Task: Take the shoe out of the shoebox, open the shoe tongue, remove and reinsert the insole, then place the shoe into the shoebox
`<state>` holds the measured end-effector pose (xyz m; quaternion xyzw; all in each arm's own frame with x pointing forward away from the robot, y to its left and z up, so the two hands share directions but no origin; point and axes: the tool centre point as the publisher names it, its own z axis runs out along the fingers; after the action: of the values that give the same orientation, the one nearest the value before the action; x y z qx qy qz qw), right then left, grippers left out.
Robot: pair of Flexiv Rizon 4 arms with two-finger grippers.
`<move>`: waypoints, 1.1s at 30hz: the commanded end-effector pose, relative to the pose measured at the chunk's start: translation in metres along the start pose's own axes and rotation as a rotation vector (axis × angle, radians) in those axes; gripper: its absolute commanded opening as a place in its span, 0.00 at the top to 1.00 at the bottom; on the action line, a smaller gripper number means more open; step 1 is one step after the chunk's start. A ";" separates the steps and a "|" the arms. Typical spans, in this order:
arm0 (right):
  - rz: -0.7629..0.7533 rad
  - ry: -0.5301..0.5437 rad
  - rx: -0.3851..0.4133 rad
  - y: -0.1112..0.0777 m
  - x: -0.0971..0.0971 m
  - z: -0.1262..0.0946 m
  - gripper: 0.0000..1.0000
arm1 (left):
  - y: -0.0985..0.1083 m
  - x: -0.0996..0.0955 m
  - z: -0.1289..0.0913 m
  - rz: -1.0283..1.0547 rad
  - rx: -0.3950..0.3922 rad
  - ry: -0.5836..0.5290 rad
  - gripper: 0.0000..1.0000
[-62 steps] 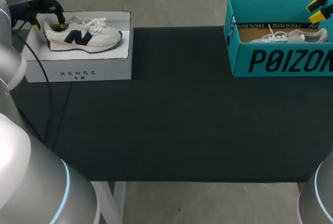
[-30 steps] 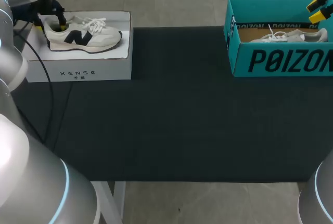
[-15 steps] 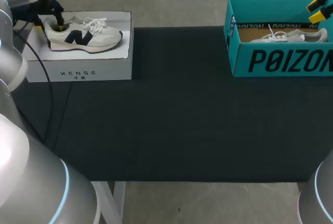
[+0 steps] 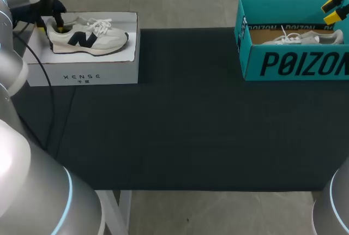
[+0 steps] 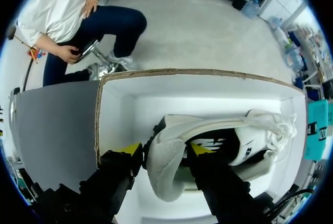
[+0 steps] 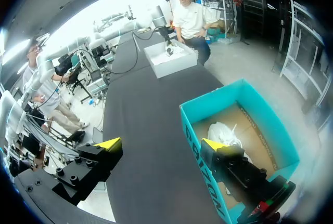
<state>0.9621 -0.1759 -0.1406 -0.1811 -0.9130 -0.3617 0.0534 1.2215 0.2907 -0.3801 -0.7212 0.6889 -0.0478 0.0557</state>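
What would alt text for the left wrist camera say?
The left gripper sits at the heel of a white shoe, which stands upright in an open white box.

Even, diffuse overhead light fills the head view. The open white cardboard shoebox (image 4: 109, 66) at upper left glares brightly; the black matte table cover (image 4: 185, 115) looks dim, with soft, faint shadows.
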 end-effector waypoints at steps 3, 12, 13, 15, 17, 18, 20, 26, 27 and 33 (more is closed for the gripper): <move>0.000 -0.001 0.001 0.000 0.000 0.000 0.00 | -0.010 -0.003 0.004 -0.007 -0.483 0.000 0.50; 0.000 -0.001 0.001 0.000 0.000 0.000 0.00 | -0.010 -0.006 0.005 -0.010 -0.494 -0.006 0.60; 0.000 -0.001 0.001 0.000 0.000 0.000 0.00 | -0.010 -0.006 0.005 -0.009 -0.495 -0.006 0.66; 0.000 -0.001 0.001 0.000 0.000 0.000 0.00 | -0.010 -0.006 0.005 -0.007 -0.496 -0.007 0.78; 0.000 -0.001 0.001 0.000 0.000 0.000 0.00 | -0.009 -0.006 0.005 -0.006 -0.499 -0.008 0.93; 0.000 -0.001 0.001 0.000 0.000 0.000 0.00 | -0.009 -0.007 0.005 -0.004 -0.500 -0.008 1.00; 0.000 -0.001 0.001 0.000 0.000 0.000 0.00 | -0.008 -0.007 0.004 -0.004 -0.502 -0.009 1.00; 0.000 -0.001 0.001 0.000 0.000 0.000 0.00 | -0.008 -0.010 0.004 -0.011 -0.508 -0.008 1.00; 0.000 -0.001 0.001 0.000 0.000 0.000 0.00 | -0.008 -0.011 0.002 -0.009 -0.511 -0.001 1.00; 0.000 -0.001 0.001 0.000 0.000 0.000 0.00 | -0.009 -0.013 -0.012 0.025 -0.523 0.017 1.00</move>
<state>0.9621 -0.1759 -0.1406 -0.1811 -0.9130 -0.3617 0.0534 1.2228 0.2988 -0.3762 -0.7149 0.6943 -0.0585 0.0581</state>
